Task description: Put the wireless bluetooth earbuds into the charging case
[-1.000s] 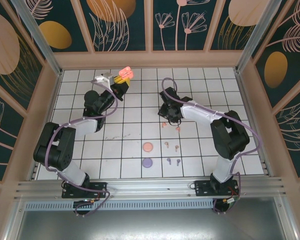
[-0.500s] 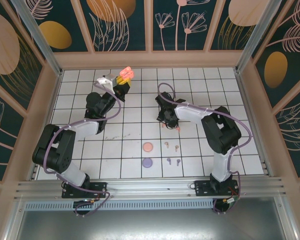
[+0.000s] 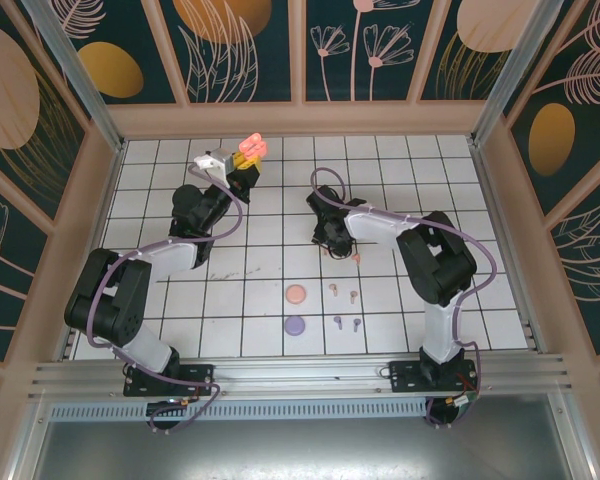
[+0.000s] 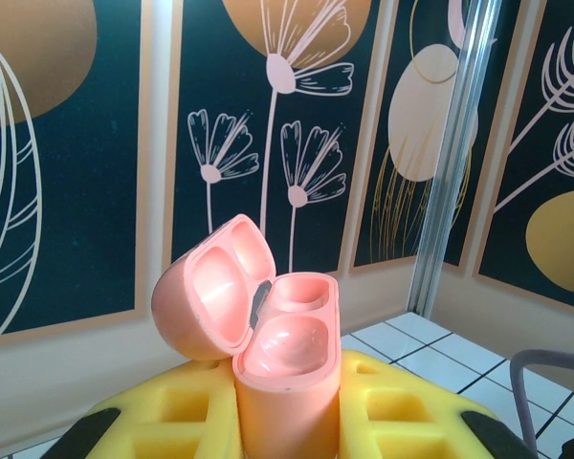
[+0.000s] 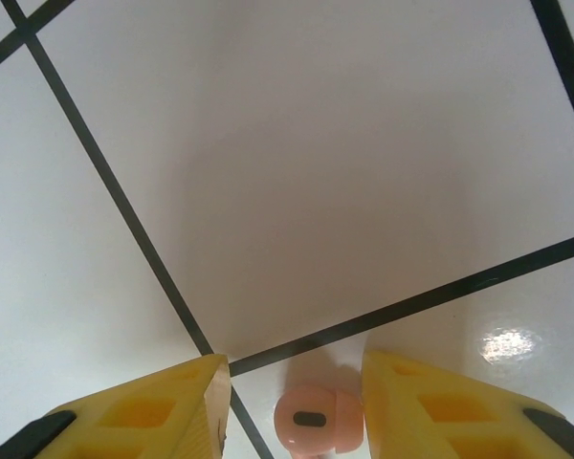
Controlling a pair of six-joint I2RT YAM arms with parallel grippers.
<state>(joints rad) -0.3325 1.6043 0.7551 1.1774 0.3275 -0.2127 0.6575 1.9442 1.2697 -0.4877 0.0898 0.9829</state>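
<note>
My left gripper (image 3: 242,170) is raised over the back left of the table, shut on an upright coral charging case (image 4: 287,344) with its lid hinged open and both wells empty; the same case (image 3: 251,148) shows from above. My right gripper (image 5: 292,363) hangs low over the tiles, jaws open, with a coral earbud (image 5: 318,421) lying between the yellow fingers (image 5: 430,411), close against the right one. From above the right gripper (image 3: 327,243) covers that bud. A second coral earbud (image 3: 356,257) lies just to its right.
Two tan earbuds (image 3: 334,289) (image 3: 353,296) and two purple earbuds (image 3: 337,321) (image 3: 356,324) lie nearer the front. A round peach case (image 3: 296,294) and a purple case (image 3: 295,325) sit left of them. Wooden walls (image 3: 300,120) enclose the tiled table.
My right arm has shifted a little left and settled over the coral earbud, its jaws narrowing. The left gripper and the case have barely moved.
</note>
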